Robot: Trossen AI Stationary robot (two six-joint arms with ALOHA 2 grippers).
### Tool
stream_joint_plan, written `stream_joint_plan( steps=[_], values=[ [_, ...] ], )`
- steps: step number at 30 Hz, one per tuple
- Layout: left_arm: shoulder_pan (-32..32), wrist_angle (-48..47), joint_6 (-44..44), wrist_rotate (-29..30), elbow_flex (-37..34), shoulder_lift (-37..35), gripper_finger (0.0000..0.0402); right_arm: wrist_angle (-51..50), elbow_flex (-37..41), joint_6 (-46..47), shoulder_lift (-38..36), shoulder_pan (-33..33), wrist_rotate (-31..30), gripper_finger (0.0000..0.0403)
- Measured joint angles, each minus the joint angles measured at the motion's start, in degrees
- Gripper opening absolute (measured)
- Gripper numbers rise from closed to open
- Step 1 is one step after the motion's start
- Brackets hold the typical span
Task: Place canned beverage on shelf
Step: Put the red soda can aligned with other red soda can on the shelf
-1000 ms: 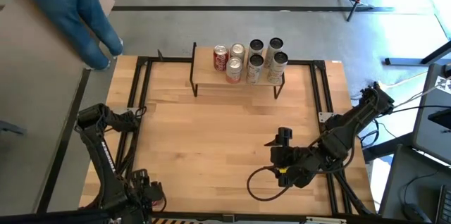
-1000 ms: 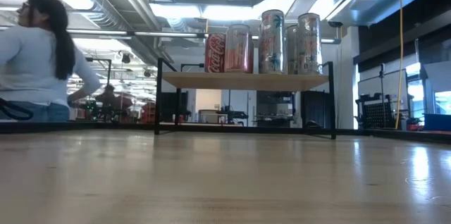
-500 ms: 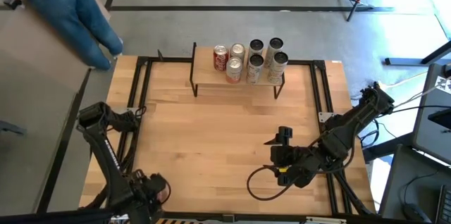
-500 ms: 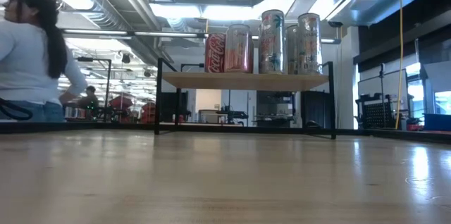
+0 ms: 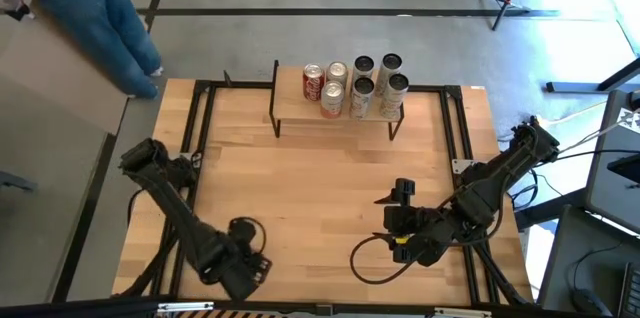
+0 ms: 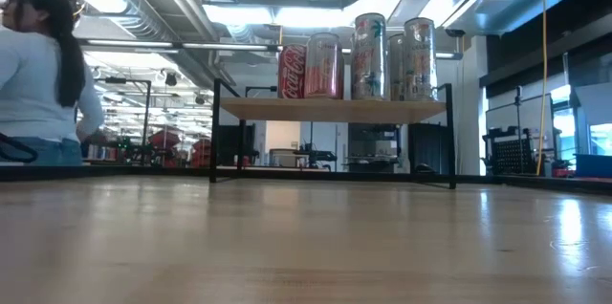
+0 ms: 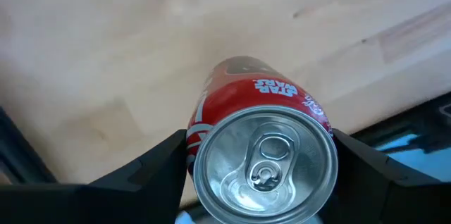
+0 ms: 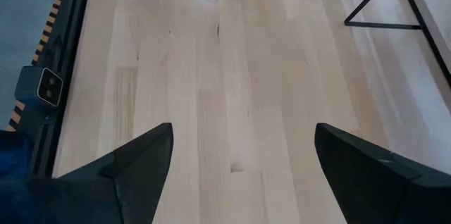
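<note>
The left gripper was low at the near edge of the table, at about seven o'clock on the top-down picture. In its wrist view a red Star Wars can sat between its two dark fingers, one on each side, touching the can — the jaws were shut on it. The silver lid with its pull tab faced the camera.

The right gripper rested near five o'clock, well apart from the can. Its jaws stood wide with only bare wood between them.

Farther back, at twelve o'clock, was the shelf — a light board on thin black legs. Seven cans stood on it: a red Coca-Cola can at the left end, pale ones beside it.

Past the table, at about ten o'clock, a person in a white top and blue jeans stood.
</note>
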State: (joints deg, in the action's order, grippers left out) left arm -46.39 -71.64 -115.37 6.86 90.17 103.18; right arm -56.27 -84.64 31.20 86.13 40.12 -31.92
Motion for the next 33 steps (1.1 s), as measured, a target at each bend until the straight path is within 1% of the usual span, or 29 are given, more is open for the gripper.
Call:
stream_joint_plan(
  steps=[2, 4, 7, 9, 11, 13, 17, 20, 23, 24, 28, 33],
  values=[
    [1.57, -0.24, 7.96, 0.30, 0.51, 0.00, 0.0262, -0.01, 0.00, 0.01, 0.00, 0.00, 0.00, 0.0333],
    [2.78, 1.86, 20.41, 0.78, 0.75, -0.04, 0.0262, -0.02, 0.00, 0.02, 0.00, 0.00, 0.03, 0.0333],
    [4.07, 2.84, 44.13, 0.86, 0.79, -0.04, 0.0262, -0.07, 0.00, -0.05, 0.00, 0.02, 0.50, 0.0333],
    [4.92, 2.55, 60.10, -0.14, 0.76, -0.04, 0.0263, -0.25, 0.00, -0.17, 0.00, 0.04, 0.52, 0.0333],
    [5.63, 2.43, 73.11, -0.46, 0.75, -0.06, 0.0266, -0.42, 0.00, -0.17, 0.00, 0.04, 0.54, 0.0333],
    [6.63, 2.02, 83.84, -0.18, 0.30, -0.04, 0.0267, -0.44, 0.00, -0.15, 0.00, 0.04, 0.55, 0.0333],
    [9.06, 2.08, 101.21, -0.34, -0.48, -0.04, 0.0269, -0.42, 0.00, 0.11, 0.00, 0.04, 0.88, 0.0333],
    [10.42, 2.26, 112.25, -1.90, -0.76, -0.07, 0.0270, -0.42, 0.00, 0.13, 0.00, 0.04, 1.53, 0.0333],
    [11.31, 2.25, 120.30, -3.18, -0.85, 0.62, 0.0271, -0.40, 0.00, 0.17, 0.00, 0.03, 1.53, 0.0333],
    [11.61, 2.33, 122.42, -4.43, -0.87, 1.13, 0.0271, -0.37, 0.00, 0.17, 0.00, 0.02, 1.53, 0.0333],
    [12.22, 3.34, 127.68, -7.48, -0.87, 3.32, 0.0272, -0.37, 0.00, 0.20, 0.00, -0.02, 1.53, 0.0333],
    [11.85, 3.77, 127.68, -7.56, -0.94, 3.93, 0.0272, -0.35, 0.00, 0.27, 0.00, -0.02, 1.78, 0.0333]
  ],
)
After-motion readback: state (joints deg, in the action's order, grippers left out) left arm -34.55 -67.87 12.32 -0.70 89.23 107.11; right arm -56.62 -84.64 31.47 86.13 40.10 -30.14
